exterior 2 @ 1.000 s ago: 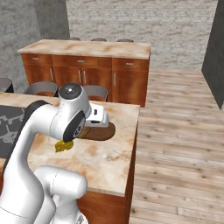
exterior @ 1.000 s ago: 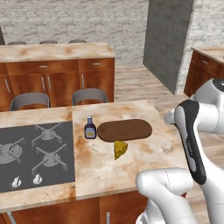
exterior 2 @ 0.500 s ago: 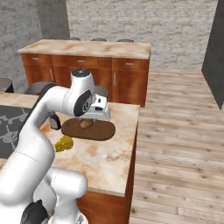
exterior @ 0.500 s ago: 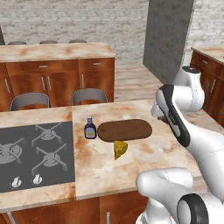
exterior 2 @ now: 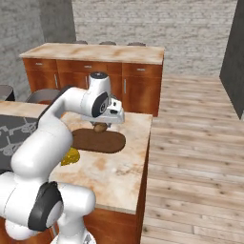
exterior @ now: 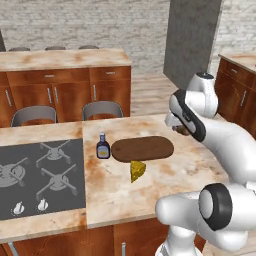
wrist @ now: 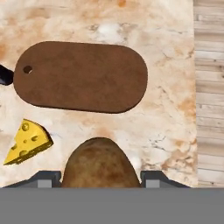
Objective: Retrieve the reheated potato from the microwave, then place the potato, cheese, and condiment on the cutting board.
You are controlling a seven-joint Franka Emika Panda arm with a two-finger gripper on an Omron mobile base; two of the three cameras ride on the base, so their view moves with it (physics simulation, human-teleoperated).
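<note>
My gripper (exterior: 180, 128) (exterior 2: 101, 124) (wrist: 100, 178) is shut on the potato (exterior: 182, 131) (exterior 2: 99, 127) (wrist: 100, 162), a rounded tan-brown lump held in the air over the island counter. It hangs beside the right end of the dark brown cutting board (exterior: 142, 148) (exterior 2: 97, 141) (wrist: 81, 76), which lies bare. The yellow cheese (exterior: 137, 170) (exterior 2: 71, 156) (wrist: 27, 140) wedge lies on the counter just in front of the board. The condiment (exterior: 103, 147) bottle stands upright at the board's left end; its dark edge (wrist: 4, 75) shows in the hand view.
A black stove top (exterior: 35, 175) takes the island's left part. Two grey chairs (exterior: 102, 109) stand behind the island, and a cabinet counter (exterior: 65, 60) runs along the back wall. The island's right edge (exterior 2: 145, 143) drops to wooden floor.
The arm has swung in from the right over the island, bringing the held potato close to the board's right end. Board, cheese and bottle have not moved.
</note>
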